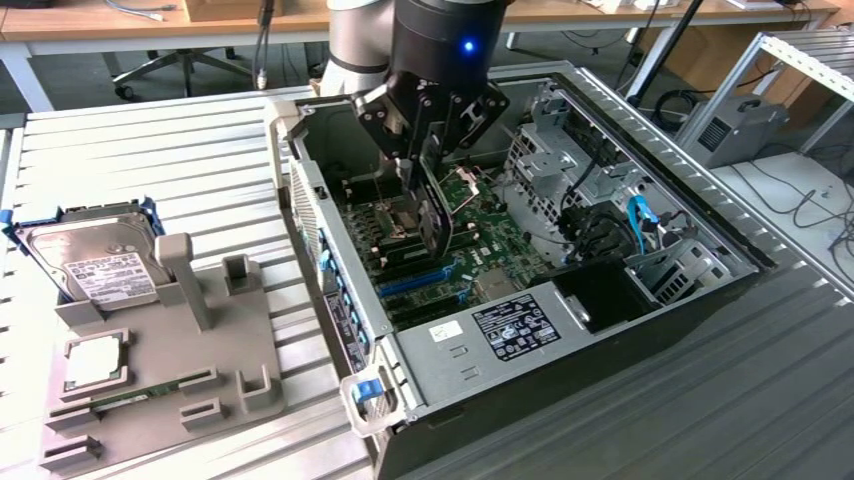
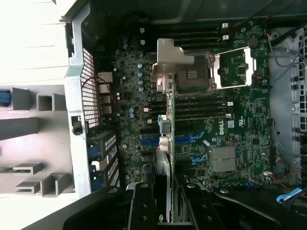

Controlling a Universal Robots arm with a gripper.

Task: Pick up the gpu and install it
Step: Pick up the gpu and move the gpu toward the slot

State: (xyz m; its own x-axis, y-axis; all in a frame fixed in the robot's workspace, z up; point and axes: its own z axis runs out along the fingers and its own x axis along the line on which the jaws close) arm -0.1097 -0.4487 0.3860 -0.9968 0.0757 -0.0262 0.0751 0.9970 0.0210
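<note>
Pincer (image 1: 430, 165) clenched on the gpu (image 1: 435, 220), held edge-on over the motherboard (image 1: 501, 240) inside the case (image 1: 310, 215).

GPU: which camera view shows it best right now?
The exterior view: the gpu hangs clamped in the gripper above the motherboard, dark face visible. The wrist view sees it edge-on, with its pale bracket.

Item: gpu (image 2: 164, 132), a thin flat dark expansion card with a pale metal end bracket (image 2: 171, 57). It is seen edge-on, clamped between the black fingers (image 2: 142, 203) of the gripper (image 2: 166, 210). It is held over a green motherboard (image 2: 230, 139) inside an open grey metal computer case (image 2: 79, 72). Blue expansion slots (image 2: 187, 139), an open silver processor socket (image 2: 232, 67) and a square silver heatsink (image 2: 223, 159) are seen on the board. A grey slotted holder (image 2: 29, 124) lies beside the case.
</note>
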